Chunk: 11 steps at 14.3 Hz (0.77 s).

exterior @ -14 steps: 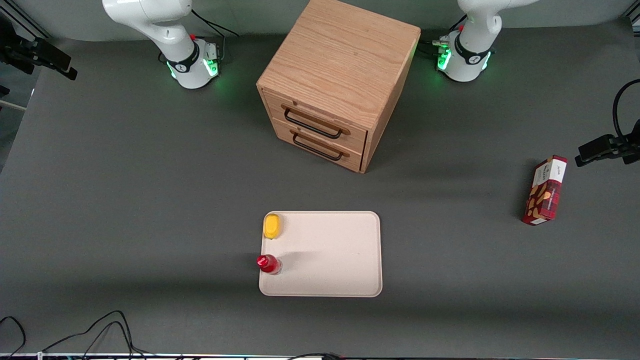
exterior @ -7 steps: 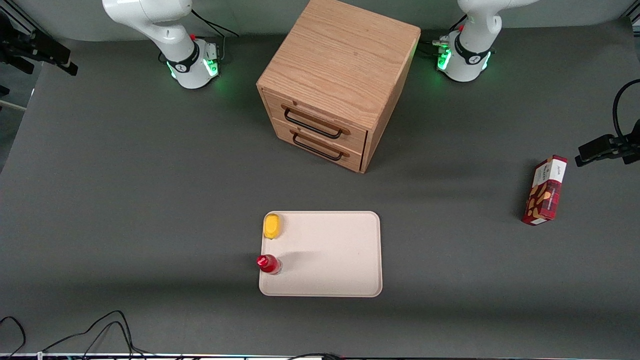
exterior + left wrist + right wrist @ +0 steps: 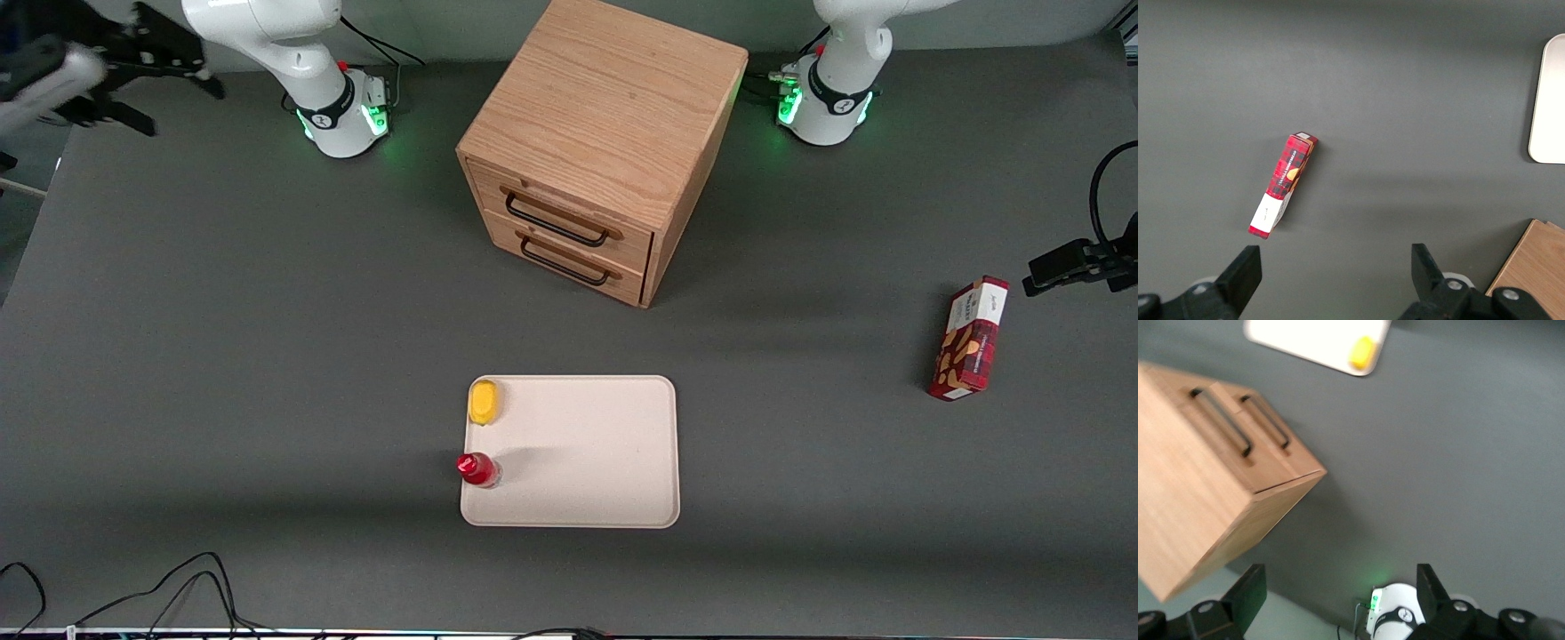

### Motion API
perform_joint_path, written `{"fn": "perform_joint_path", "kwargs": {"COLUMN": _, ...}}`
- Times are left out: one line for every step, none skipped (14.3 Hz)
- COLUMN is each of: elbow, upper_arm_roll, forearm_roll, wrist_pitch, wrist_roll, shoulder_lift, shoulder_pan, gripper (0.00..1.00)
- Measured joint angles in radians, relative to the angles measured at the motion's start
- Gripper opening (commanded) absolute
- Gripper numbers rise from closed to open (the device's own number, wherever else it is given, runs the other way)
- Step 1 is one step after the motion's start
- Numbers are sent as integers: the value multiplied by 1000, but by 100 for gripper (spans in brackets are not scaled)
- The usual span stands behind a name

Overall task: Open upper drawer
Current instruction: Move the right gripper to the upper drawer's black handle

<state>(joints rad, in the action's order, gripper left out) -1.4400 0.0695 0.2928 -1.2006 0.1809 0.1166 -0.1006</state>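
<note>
The wooden cabinet (image 3: 613, 98) stands on the table between the two arm bases, both drawers shut. The upper drawer (image 3: 565, 216) is the topmost one, with a black wire bar handle (image 3: 556, 227); the lower drawer (image 3: 578, 262) sits beneath it. My right gripper (image 3: 182, 108) is open and empty, high in the air toward the working arm's end of the table, well apart from the cabinet. In the right wrist view the open gripper (image 3: 1340, 597) hangs over bare table, with the cabinet (image 3: 1185, 493), the upper drawer (image 3: 1231, 413) and its handle (image 3: 1219, 420) farther off.
A beige tray (image 3: 596, 453) lies nearer the front camera than the cabinet, holding a yellow object (image 3: 484, 402) and a red-capped bottle (image 3: 477, 468). A red box (image 3: 969, 338) lies toward the parked arm's end. Cables (image 3: 178, 587) lie at the table's front edge.
My right gripper has swung inward from the table's edge at the working arm's end toward the cabinet, and shows blurred. The cabinet and drawers have not moved.
</note>
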Motion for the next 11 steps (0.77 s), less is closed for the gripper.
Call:
{"fn": "perform_joint_path", "kwargs": {"elbow": 14, "upper_arm_roll": 30, "forearm_roll": 35, "wrist_pitch": -1, "wrist_roll": 77, "shoulder_lift": -33, "shoulder_pan": -1, "gripper": 100}}
{"fn": "perform_joint_path", "kwargs": {"elbow": 22, "upper_arm_roll": 51, "forearm_roll": 76, "wrist_pitch": -5, "wrist_roll": 140, "shoulder_lift": -70, "shoulder_pan": -3, "gripper": 100}}
{"fn": "perform_joint_path", "kwargs": {"elbow": 27, "upper_arm_roll": 62, "forearm_roll": 124, "wrist_pitch": -18, "wrist_roll": 183, "shoulder_lift": -110, "shoulder_pan": -4, "gripper": 100}}
{"fn": "perform_joint_path", "kwargs": {"elbow": 31, "upper_arm_roll": 67, "forearm_roll": 172, "wrist_pitch": -37, "wrist_roll": 212, "shoulder_lift": -153, "shoulder_pan": -4, "gripper": 100}}
{"fn": "perform_joint_path", "kwargs": {"elbow": 33, "upper_arm_roll": 76, "forearm_roll": 204, "wrist_pitch": -63, "wrist_roll": 233, "shoulder_lift": -197, "shoulder_pan": -4, "gripper": 100}}
{"fn": "perform_joint_path", "kwargs": {"elbow": 35, "upper_arm_roll": 102, "forearm_roll": 220, "wrist_pitch": -100, "wrist_roll": 250, "shoulder_lift": -242, "shoulder_pan": -3, "gripper": 100}}
{"fn": "perform_joint_path", "kwargs": {"elbow": 37, "upper_arm_roll": 142, "forearm_roll": 223, "wrist_pitch": -145, "wrist_roll": 258, "shoulder_lift": -288, "shoulder_pan": -3, "gripper": 100}}
{"fn": "perform_joint_path", "kwargs": {"elbow": 39, "upper_arm_roll": 187, "forearm_roll": 223, "wrist_pitch": -193, "wrist_roll": 258, "shoulder_lift": -335, "shoulder_pan": -5, "gripper": 100}}
{"fn": "perform_joint_path", "kwargs": {"elbow": 39, "upper_arm_roll": 229, "forearm_roll": 216, "wrist_pitch": -238, "wrist_roll": 258, "shoulder_lift": -379, "shoulder_pan": -9, "gripper": 100}}
{"fn": "perform_joint_path", "kwargs": {"elbow": 40, "upper_arm_roll": 267, "forearm_roll": 194, "wrist_pitch": -279, "wrist_roll": 258, "shoulder_lift": -417, "shoulder_pan": -16, "gripper": 100}}
{"fn": "perform_joint_path", "kwargs": {"elbow": 39, "upper_arm_roll": 299, "forearm_roll": 164, "wrist_pitch": -317, "wrist_roll": 258, "shoulder_lift": -451, "shoulder_pan": -26, "gripper": 100}}
